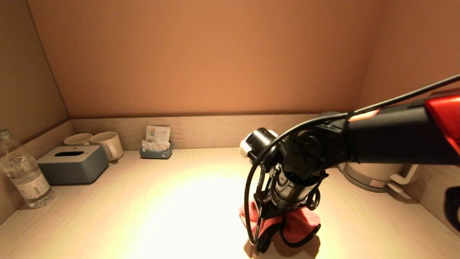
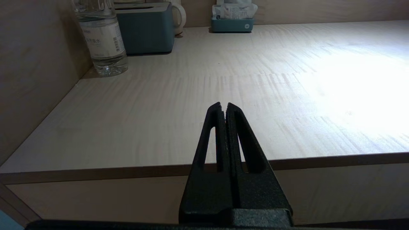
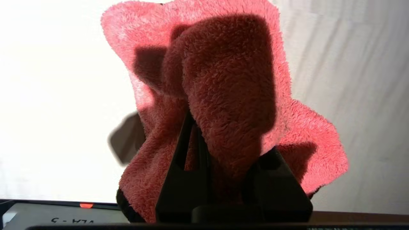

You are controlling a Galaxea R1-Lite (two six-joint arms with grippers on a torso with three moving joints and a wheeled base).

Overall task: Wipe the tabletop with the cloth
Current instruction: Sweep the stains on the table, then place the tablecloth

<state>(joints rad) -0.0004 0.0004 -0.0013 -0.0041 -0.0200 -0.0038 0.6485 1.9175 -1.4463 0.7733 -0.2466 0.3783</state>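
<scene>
The fluffy pink-red terry cloth [image 3: 230, 83] is bunched into a rumpled, folded wad with no clear long axis, held just above the pale wooden tabletop [image 1: 161, 216] near its front edge. The right gripper [image 3: 223, 150] pinches it from above. The left gripper [image 2: 223, 108], fingers pressed together, hangs off the table's front-left edge.

Right arm: extended in from the right, wrist bent steeply downward, right gripper [image 3: 220, 140] low over the table [image 1: 143, 216], fingers clamped on cloth [image 3: 223, 80]. Left gripper [image 2: 223, 108]: parked off the near table edge, fingers pressed together.
</scene>
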